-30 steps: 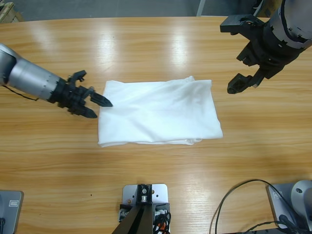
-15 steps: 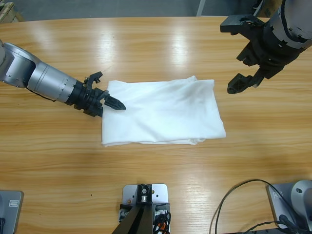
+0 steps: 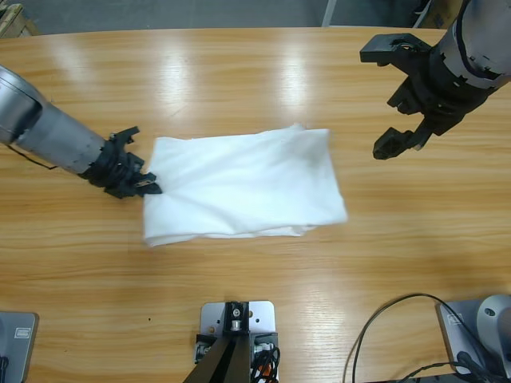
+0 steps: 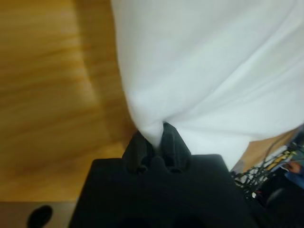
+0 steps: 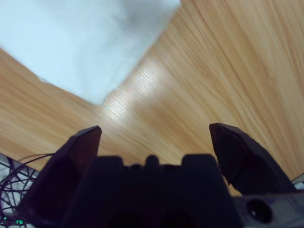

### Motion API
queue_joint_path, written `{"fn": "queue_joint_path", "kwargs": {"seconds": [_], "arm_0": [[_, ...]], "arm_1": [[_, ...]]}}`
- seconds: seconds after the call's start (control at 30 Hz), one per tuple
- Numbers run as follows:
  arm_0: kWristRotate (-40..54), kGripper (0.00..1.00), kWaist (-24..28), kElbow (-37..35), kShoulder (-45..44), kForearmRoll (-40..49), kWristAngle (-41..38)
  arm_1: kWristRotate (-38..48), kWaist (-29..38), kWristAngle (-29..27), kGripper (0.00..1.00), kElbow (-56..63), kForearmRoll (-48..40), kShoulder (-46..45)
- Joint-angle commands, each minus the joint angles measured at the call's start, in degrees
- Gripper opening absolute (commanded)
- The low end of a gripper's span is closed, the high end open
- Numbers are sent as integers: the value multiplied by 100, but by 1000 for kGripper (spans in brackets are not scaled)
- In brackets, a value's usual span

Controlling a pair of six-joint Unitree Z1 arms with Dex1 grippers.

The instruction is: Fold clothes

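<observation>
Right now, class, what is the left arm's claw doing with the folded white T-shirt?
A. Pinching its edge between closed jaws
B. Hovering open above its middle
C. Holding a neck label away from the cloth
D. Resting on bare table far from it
A: in the left wrist view the left claw has its jaws shut on a bunched edge of the white T-shirt.

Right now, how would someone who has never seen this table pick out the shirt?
On the long wooden table, look to the middle: the white T-shirt lies folded into a rough rectangle. It is the only cloth there, and the left claw pinches its edge, while the right claw hangs open beyond its far corner.
</observation>
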Motion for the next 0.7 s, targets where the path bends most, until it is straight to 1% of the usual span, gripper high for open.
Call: {"fn": "queue_joint_path", "kwargs": {"seconds": [0.03, 0.13, 0.2, 0.23, 0.3, 0.33, 0.4, 0.47, 0.57, 0.7], "arm_0": [[162, 0, 736, -177, -688, 1719, 980], [561, 0, 1288, -384, -980, 2398, 1372], [696, 0, 1592, -481, -1184, 2741, 1490], [733, 0, 1704, -558, -1295, 2885, 1505], [804, 0, 1680, -783, -1353, 3133, 1505], [795, 0, 1585, -899, -1347, 3213, 1505], [607, 0, 1214, -1252, -1304, 3380, 1497], [362, 0, 671, -1901, -1156, 3656, 1477], [108, 0, -78, -2766, -665, 3904, 1400], [-168, 0, -802, -3603, -43, 4091, 1328]], "arm_1": [[81, -20, 169, 918, 280, -154, -57], [90, -20, 243, 918, 377, -280, -49], [90, -20, 255, 918, 396, -321, -49], [90, -20, 258, 918, 408, -343, -49], [90, -20, 260, 918, 457, -396, -40], [90, -20, 278, 918, 507, -440, -40], [90, -20, 311, 918, 635, -526, -40], [90, -18, 325, 918, 769, -611, -40], [90, -20, 355, 918, 892, -697, -40], [90, -20, 355, 918, 964, -755, -40]]}}
